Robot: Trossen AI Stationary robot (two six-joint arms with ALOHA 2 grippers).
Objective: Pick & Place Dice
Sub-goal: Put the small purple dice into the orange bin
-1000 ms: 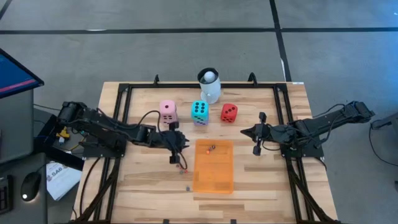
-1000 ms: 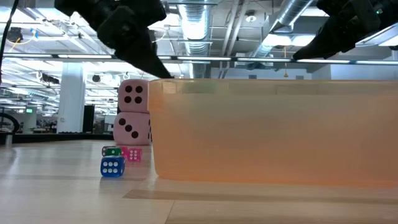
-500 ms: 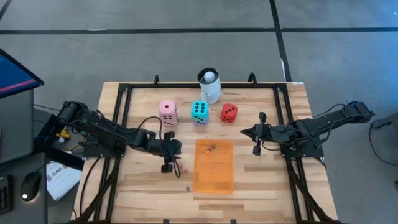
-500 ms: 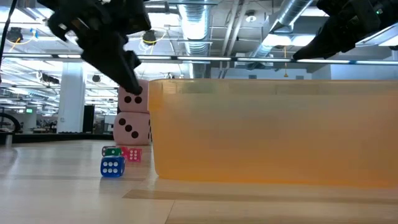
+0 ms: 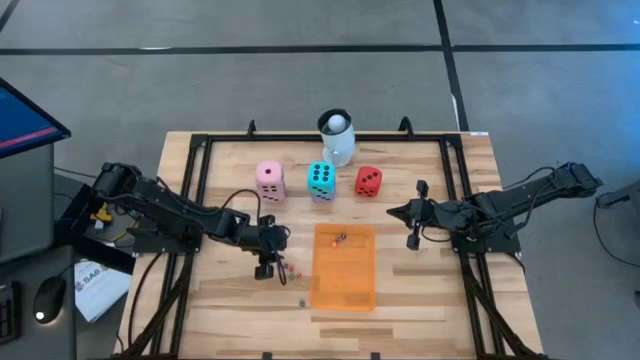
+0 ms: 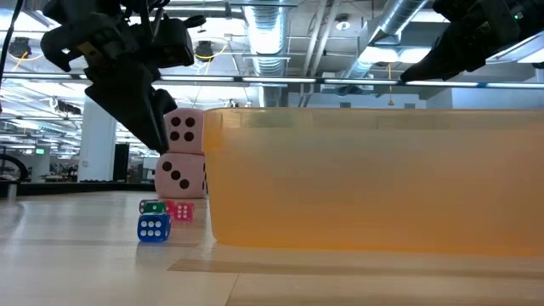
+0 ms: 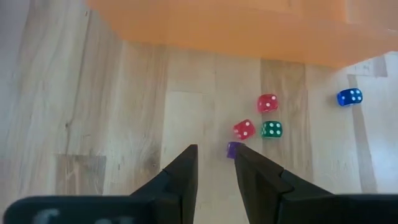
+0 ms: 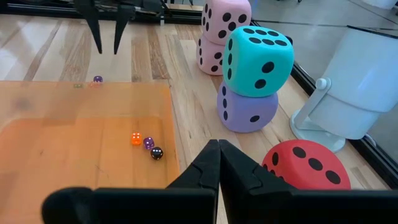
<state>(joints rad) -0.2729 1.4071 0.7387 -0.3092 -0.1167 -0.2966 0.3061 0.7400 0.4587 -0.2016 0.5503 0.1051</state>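
Several tiny dice lie on the wood left of the orange tray (image 5: 343, 268): two red (image 7: 267, 102) (image 7: 244, 129), a green (image 7: 272, 129), a blue (image 7: 349, 96) and a purple (image 7: 231, 149). My left gripper (image 7: 214, 152) hangs narrowly open above them, slanting down, with nothing between its fingers; one fingertip hides part of the purple die. Three more tiny dice (image 8: 148, 142) lie in the tray. A teal die (image 8: 257, 53) sits on a purple one (image 8: 245, 109), a pink die (image 8: 224, 15) on another pink one, and a red die (image 8: 305, 165) stands alone. My right gripper (image 8: 217, 149) is shut, raised at the tray's right.
A white mug with a ball (image 5: 337, 138) stands at the far edge behind the large dice. A black frame (image 5: 195, 170) runs around the tabletop. Bare wood lies near and left of the tiny dice (image 5: 230, 300).
My left gripper has moved toward the table's near edge and a little left, away from the tray's far left corner. It has sunk and tipped more steeply down, and now hangs over the tiny dice. The dice have not moved.
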